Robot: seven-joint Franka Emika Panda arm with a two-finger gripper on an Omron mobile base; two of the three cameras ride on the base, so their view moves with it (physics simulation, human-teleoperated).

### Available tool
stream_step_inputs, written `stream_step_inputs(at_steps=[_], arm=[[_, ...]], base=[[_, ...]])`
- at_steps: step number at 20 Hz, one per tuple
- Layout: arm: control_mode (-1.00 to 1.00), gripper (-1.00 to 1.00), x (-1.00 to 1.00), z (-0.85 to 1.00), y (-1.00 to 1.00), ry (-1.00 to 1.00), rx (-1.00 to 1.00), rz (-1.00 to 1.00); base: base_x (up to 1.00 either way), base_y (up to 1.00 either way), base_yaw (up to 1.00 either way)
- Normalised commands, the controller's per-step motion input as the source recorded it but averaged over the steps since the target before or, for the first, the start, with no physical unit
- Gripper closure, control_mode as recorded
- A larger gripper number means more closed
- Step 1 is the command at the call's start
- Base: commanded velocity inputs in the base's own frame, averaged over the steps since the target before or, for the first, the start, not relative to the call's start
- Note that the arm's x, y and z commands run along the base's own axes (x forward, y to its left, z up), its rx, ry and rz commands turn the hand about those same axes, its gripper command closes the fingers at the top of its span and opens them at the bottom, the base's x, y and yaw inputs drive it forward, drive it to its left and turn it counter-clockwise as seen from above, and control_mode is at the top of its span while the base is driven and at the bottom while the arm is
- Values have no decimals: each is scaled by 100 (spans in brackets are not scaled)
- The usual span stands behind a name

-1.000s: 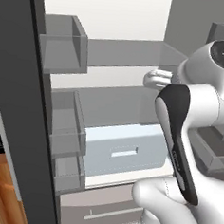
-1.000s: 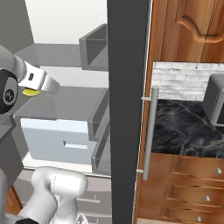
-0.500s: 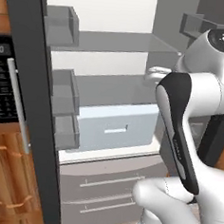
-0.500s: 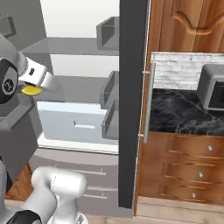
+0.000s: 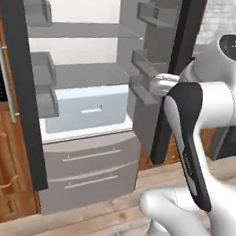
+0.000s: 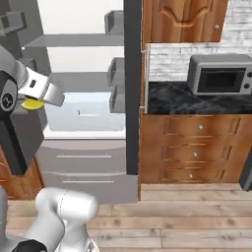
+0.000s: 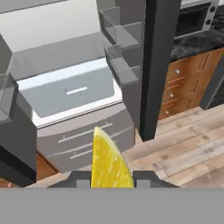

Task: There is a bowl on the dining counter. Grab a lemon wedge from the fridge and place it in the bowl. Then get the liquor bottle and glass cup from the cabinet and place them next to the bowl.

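Yellow lemon wedge (image 7: 109, 164) | pinched between jaws of gripper (image 7: 111, 180), clear of open fridge (image 7: 74, 94) ahead | judged light, soft, slick-skinned: moderate squeeze, hold across thick middle | bowl, dining counter: unseen.

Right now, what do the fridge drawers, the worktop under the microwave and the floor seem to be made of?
Fridge drawers: light-grey brushed-looking metal, with thin bar handles. Worktop: glossy black marble, judging by faint pale veins. Floor: pale wood planks, with visible seams and grain. All rendered, so it's looks only.
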Motion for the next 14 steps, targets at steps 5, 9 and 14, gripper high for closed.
stream_step_inputs(at_steps=[5, 9, 14], arm=[[100, 100, 0, 0, 0, 0, 0, 0], [100, 100, 0, 0, 0, 0, 0, 0], [100, 100, 0, 0, 0, 0, 0, 0]], base=[[-12, 0, -95], [-1, -3, -96], [0, -15, -93]])
